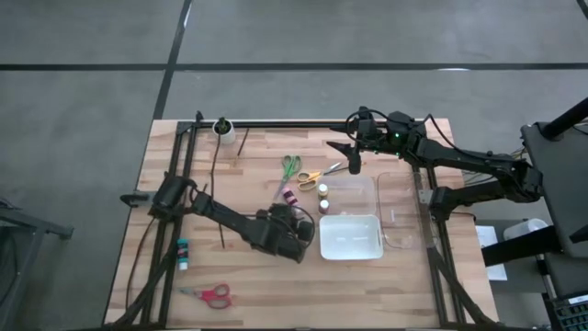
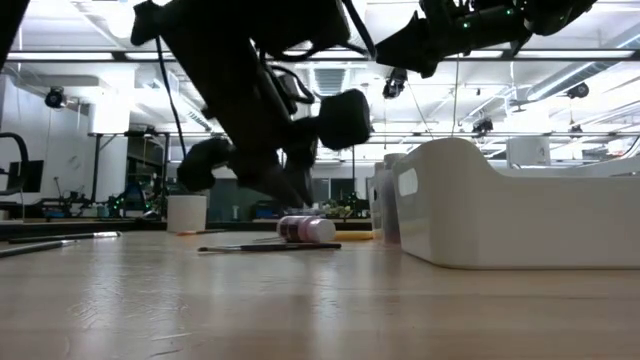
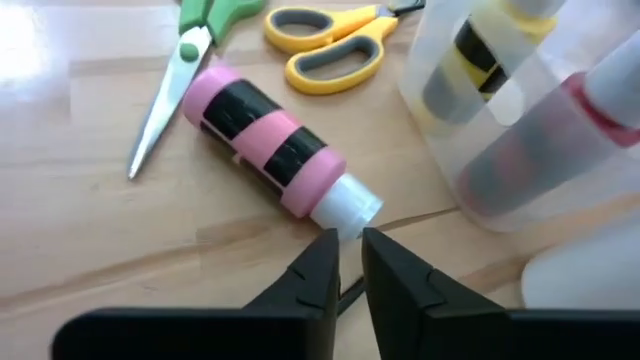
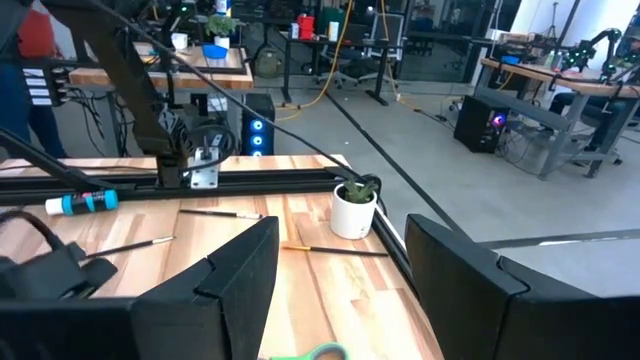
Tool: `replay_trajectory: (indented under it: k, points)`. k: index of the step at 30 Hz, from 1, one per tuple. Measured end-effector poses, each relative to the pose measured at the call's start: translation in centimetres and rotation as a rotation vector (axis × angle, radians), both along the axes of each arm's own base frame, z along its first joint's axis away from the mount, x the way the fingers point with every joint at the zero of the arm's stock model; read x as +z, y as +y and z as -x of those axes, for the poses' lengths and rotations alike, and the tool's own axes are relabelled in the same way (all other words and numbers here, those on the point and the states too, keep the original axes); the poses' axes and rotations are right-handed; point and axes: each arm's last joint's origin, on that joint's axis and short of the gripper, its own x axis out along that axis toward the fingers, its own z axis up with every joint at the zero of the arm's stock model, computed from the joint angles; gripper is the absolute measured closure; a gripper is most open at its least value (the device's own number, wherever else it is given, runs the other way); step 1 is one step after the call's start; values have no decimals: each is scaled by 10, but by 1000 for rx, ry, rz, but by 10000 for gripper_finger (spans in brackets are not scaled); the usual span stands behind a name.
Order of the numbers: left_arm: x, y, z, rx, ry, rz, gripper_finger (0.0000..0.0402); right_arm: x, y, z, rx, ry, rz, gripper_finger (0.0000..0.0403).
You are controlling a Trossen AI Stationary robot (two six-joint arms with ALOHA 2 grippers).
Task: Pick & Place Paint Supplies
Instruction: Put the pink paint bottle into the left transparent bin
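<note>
Pink bottle: a pink paint bottle (image 3: 262,138) with black bands and a pale cap lay on its side on the wooden table (image 1: 248,276), directly ahead of the left gripper (image 3: 350,262).
Long axis: it ran slantwise to the gripper's reach, cap end nearest the fingertips, the cap just beyond them and seemingly not touching.
Left gripper state: the two dark fingers stood nearly together, a narrow slit between them, with nothing visibly held.
Nearer arm: the left one by far; the right gripper (image 1: 354,158) hung well off above the far side of the table, its jaws half open and empty.
Neighbours: beyond the bottle from the gripper lay green-handled scissors (image 3: 190,40) and yellow-handled scissors (image 3: 325,45); to one side stood a clear plastic container (image 3: 520,110) with more bottles showing through its wall.
Surfaces: the bottle was smooth and round, likely to roll; the cap slick and small.
Judgement: the fingers would probably need to spread and straddle the bottle across its length.
</note>
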Motion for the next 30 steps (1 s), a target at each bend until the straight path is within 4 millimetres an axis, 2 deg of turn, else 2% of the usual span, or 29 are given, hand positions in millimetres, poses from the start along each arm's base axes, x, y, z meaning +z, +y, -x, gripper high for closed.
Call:
replay_trajectory:
  k: [6, 9, 12, 18, 21, 25, 30]
  points:
    - [12, 1, 2, -3, -17, 11, 352, 0, 0, 0, 0, 0, 0, 186]
    - [13, 1, 1, 50, -76, 45, 333, 0, 0, 0, 0, 0, 0, 186]
    - [12, 4, -2, 105, -132, 94, 283, 0, 0, 0, 1, 0, 0, 186]
    - [9, 23, -10, 153, -153, 157, 153, 0, 0, 0, 1, 0, 0, 186]
    - [9, 36, -13, 182, -149, 180, 113, 0, 0, 0, 0, 0, 0, 186]
    - [7, 54, -14, 251, -143, 251, 99, 0, 0, 0, 0, 0, 0, 186]
    - [3, 67, -13, 307, -91, 413, 105, 0, 0, 0, 0, 0, 0, 186]
